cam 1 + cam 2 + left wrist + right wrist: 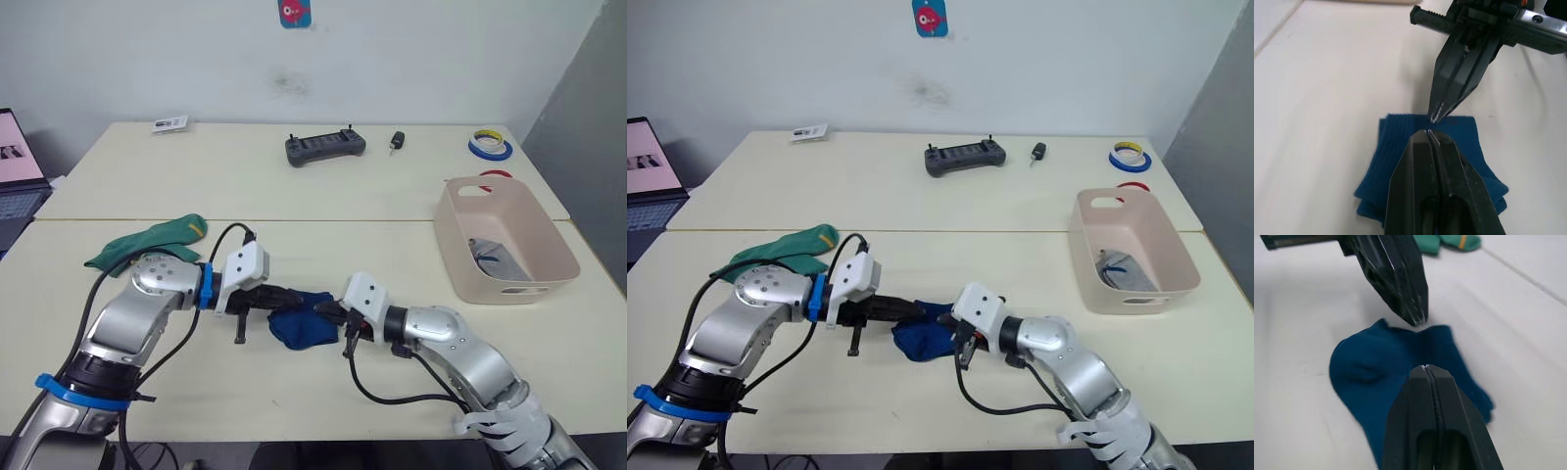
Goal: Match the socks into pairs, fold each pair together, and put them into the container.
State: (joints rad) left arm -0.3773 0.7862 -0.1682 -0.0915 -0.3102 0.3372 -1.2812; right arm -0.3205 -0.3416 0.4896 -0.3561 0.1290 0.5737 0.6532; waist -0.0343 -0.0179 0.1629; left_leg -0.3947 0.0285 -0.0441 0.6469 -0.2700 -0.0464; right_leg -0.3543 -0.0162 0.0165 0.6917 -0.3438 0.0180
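A pair of royal blue socks (299, 331) hangs bunched over the near table, between my two arms. My left gripper (294, 295) reaches in from the left, shut, its tip on the blue fabric (1383, 161). From the right comes my right gripper (323, 309), also shut, with its tip over the same socks (1371, 377). The two tips nearly meet, and I see fabric pinched in the left one. Green socks (147, 243) lie behind my left arm. The pale pink container (549, 235) stands at the right with a grey sock (495, 257) inside.
A dark grey controller (325, 147) and a small black key fob (397, 142) lie on the far table. Tape rolls (489, 145) sit at the far right, and a laptop (15, 166) at the far left edge. A seam runs between the two tables.
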